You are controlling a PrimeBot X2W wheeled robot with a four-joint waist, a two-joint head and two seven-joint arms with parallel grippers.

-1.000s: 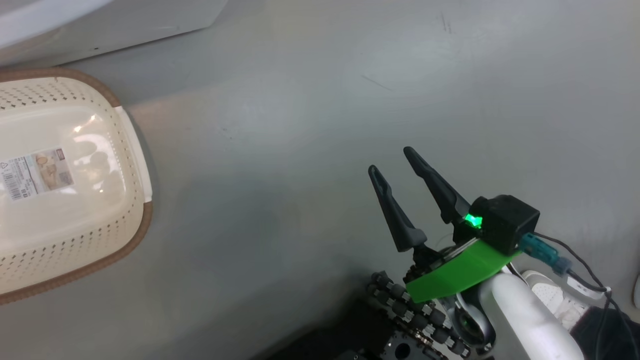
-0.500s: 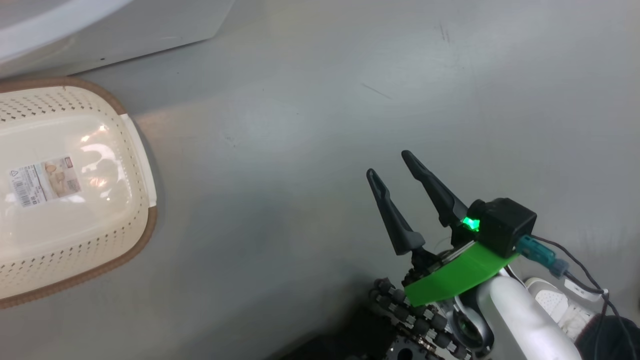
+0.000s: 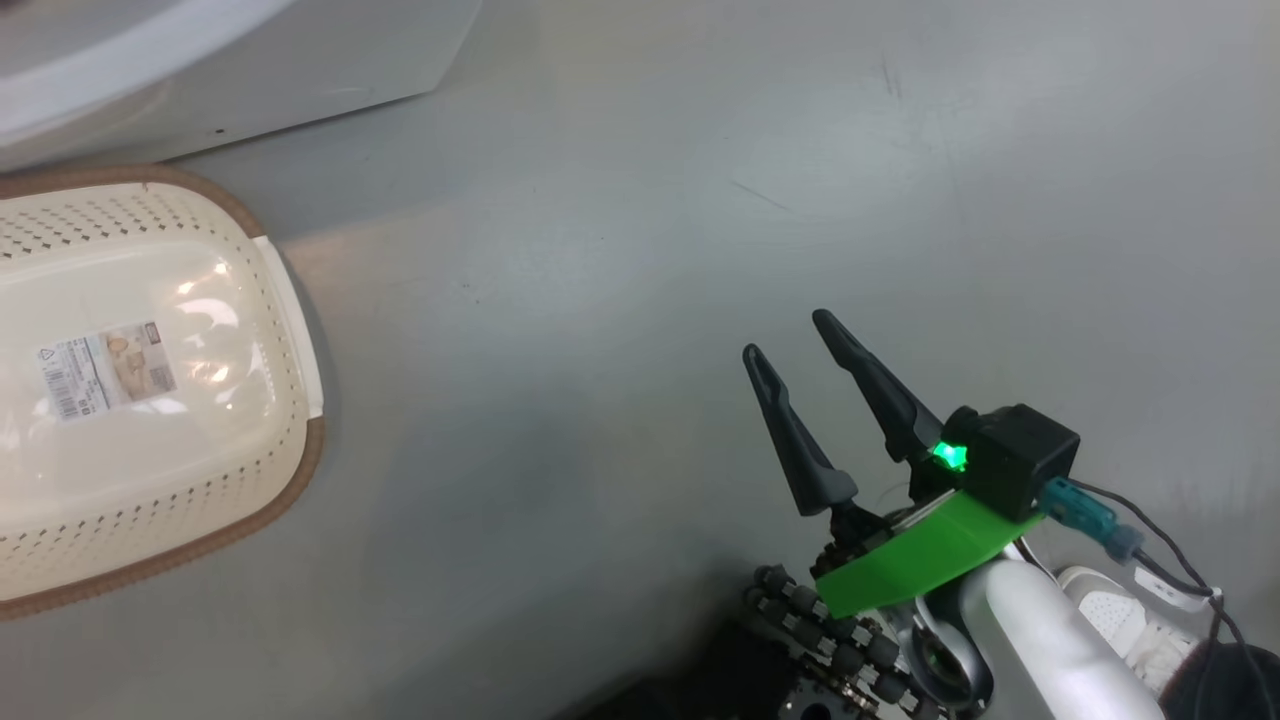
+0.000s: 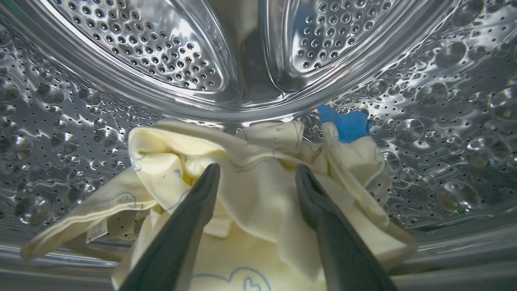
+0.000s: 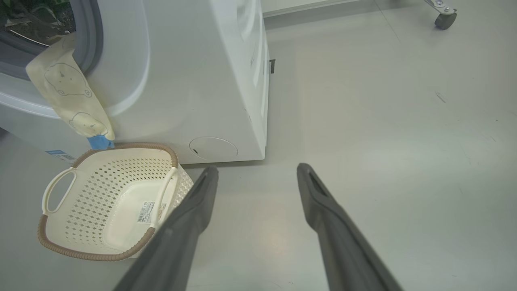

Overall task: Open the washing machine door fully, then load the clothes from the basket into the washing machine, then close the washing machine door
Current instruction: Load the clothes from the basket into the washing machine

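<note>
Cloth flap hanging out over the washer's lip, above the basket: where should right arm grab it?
Probably mid-strip on the clothes, above the blue tip, jaws closing across its narrow width, coming from the front of the washing machine. The strip hangs flat and loose off the lip, both side edges free.

The right gripper (image 3: 785, 334) has two long, dark, pointy fingers. At 4 o'clock from them sits a black box (image 3: 1015, 455) with a small green light (image 3: 948, 457). Under the box is a bright green plate (image 3: 920, 560). A teal plug (image 3: 1075, 503) with a black cable (image 3: 1186, 574) sticks out at the box's 4 o'clock side. The arm (image 3: 1050, 650) is white and round. The left gripper (image 4: 256, 166) has the same dark fingers.
</note>
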